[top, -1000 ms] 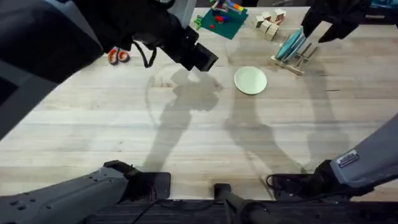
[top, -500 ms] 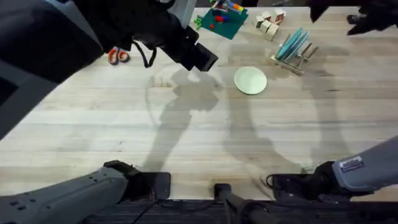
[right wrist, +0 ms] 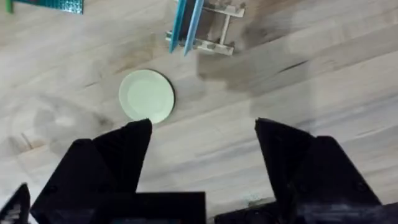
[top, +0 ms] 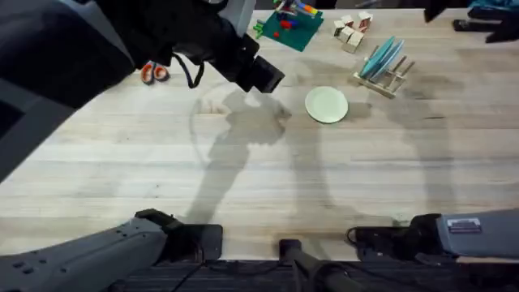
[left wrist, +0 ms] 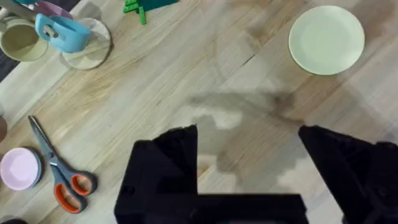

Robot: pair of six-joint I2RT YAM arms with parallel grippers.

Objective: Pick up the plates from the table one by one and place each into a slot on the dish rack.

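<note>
The left arm (top: 122, 40) looms dark and blurred overhead. The right gripper (top: 474, 12) is cut by the top edge (its fingers indistinct). Rack (top: 385, 77) slots are too small to count.

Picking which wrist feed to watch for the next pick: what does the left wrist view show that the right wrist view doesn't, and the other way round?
Left wrist view alone: orange-handled scissors, a small pink dish, and a blue cup hanging on a mug stand, plus the open left gripper.

Right wrist view alone: the dish rack with light blue plates standing on edge in it, plus the open right gripper.

Shared: the cream-yellow plate lying flat on the table, and an edge of the green toy.
</note>
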